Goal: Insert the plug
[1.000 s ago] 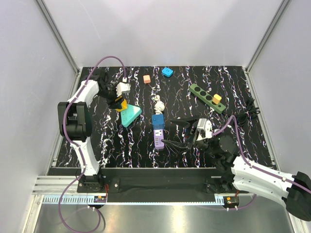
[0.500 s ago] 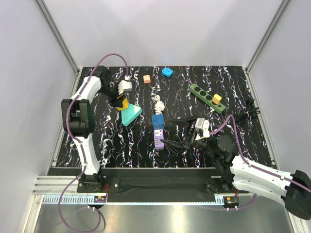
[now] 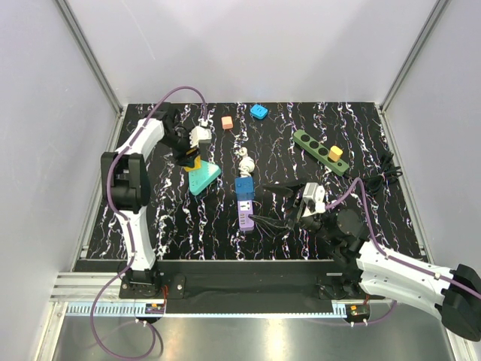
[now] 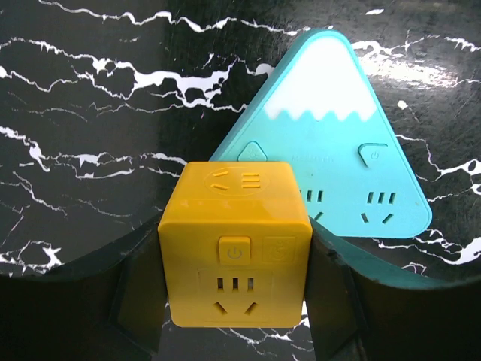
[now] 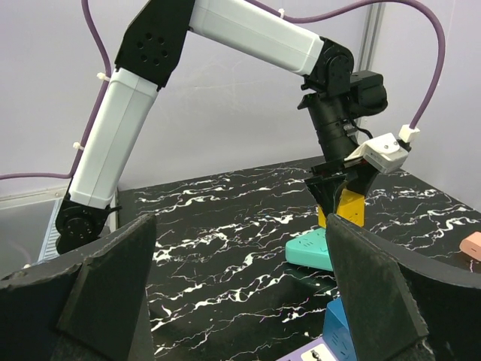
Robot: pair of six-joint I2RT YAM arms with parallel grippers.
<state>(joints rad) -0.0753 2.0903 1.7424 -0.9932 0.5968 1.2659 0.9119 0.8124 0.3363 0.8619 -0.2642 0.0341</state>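
Note:
The plug is a yellow cube [image 4: 234, 244] with a power button and socket holes on its face. My left gripper [image 4: 234, 301] is shut on it, one dark finger [image 4: 139, 293] pressing each side. The cube [image 3: 192, 162] hangs over the far-left corner of a teal triangular power strip [image 4: 338, 173] [image 3: 204, 177]; whether they touch I cannot tell. In the right wrist view the yellow cube [image 5: 349, 207] sits just above the teal strip [image 5: 312, 252]. My right gripper [image 5: 240, 301] [image 3: 298, 210] stands open and empty, high over the table's middle.
A purple power strip [image 3: 246, 215] with a blue cube [image 3: 243, 186] on it lies centre, with white cable behind it. A green strip [image 3: 317, 149] carrying a yellow plug [image 3: 335, 153] lies back right. An orange block [image 3: 227, 122], a blue piece [image 3: 259, 111] and a white plug [image 3: 246, 160] lie behind.
My left gripper has carried the yellow cube a little to the right, over the teal strip's corner, and its wrist has turned. The right arm has barely moved.

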